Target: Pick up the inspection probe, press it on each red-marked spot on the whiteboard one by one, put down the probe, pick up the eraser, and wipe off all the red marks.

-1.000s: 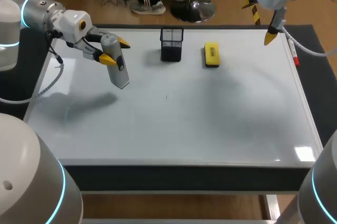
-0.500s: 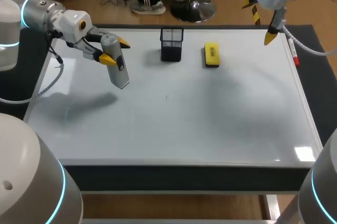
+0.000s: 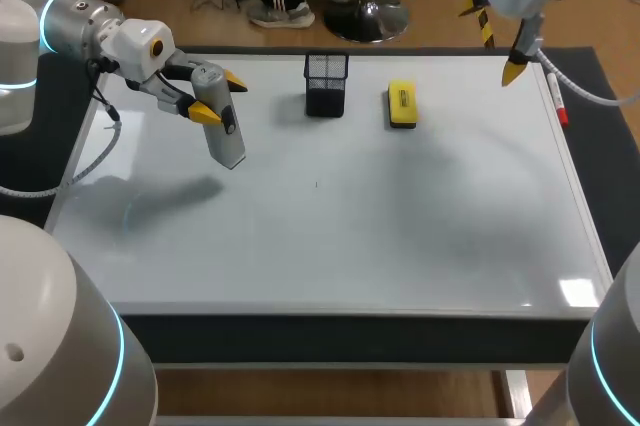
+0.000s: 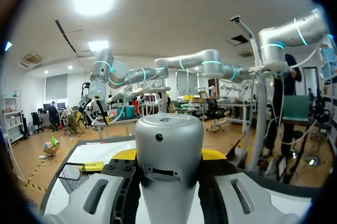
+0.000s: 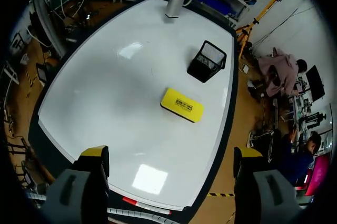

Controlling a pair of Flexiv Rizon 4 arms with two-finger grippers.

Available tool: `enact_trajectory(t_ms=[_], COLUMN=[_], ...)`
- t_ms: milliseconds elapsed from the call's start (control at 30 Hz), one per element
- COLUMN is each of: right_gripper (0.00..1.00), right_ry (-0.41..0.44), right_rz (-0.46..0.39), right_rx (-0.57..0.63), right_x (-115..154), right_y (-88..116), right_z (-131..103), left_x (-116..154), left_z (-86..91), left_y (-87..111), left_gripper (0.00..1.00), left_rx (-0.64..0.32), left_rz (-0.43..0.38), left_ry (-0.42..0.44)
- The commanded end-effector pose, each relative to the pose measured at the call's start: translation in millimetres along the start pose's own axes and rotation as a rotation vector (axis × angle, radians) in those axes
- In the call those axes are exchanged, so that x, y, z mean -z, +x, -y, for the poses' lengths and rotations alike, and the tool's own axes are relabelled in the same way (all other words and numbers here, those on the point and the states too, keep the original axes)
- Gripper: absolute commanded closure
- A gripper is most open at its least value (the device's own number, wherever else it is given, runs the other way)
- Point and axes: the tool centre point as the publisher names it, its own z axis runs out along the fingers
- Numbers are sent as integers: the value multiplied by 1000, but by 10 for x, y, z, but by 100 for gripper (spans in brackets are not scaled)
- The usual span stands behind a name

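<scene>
Left gripper (image 3: pixel 212 96) gripping smooth grey cylindrical probe (image 3: pixel 226 136) (tilted above glossy whiteboard (image 3: pixel 400 226)); right gripper (image 5: pixel 171 156) hanging wide open.

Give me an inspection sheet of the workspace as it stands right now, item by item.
Surface: whiteboard lies flat on the table; no red marks seen, one tiny dark speck near the middle.
Job's things: grey probe held tilted above the board's far left part; yellow eraser lying near the far edge.
Clutter: black mesh holder beside the eraser; red marker at the right edge.
Claws: left claw shut on the probe; right claw open, empty, above the far right corner.
Cables: grey cable hangs from the left arm; white cable from the right arm.
Surroundings: nothing seen reaching over the table.
</scene>
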Motion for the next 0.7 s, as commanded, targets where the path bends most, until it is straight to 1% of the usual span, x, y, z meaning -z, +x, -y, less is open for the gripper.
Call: enact_trajectory(t_ms=[33, 133, 300, 333, 433, 600, 700], right_gripper=[0, 0, 0, 0, 0, 0, 0], right_ry=[2, 2, 2, 2, 2, 2, 2], right_rz=[-3, -3, -3, -3, -3, -3, -3], right_rx=[1, 1, 1, 1, 1, 1, 1], right_x=[7, 7, 7, 7, 7, 7, 7], right_y=[0, 0, 0, 0, 0, 0, 0], right_z=[1, 1, 1, 1, 1, 1, 1], left_x=[-6, -6, -110, -128, -165, -219, -229], left_z=[17, 17, 79, 91, 136, 254, 324], left_y=[7, 7, -227, -274, -401, -596, -687], left_gripper=[100, 100, 100, 100, 100, 100, 100], left_rx=[0, 0, 0, 12, 25, 47, 40], left_rz=[1, 1, 44, 62, 99, 150, 176], left_ry=[-3, -3, -18, -30, -18, -20, -29])
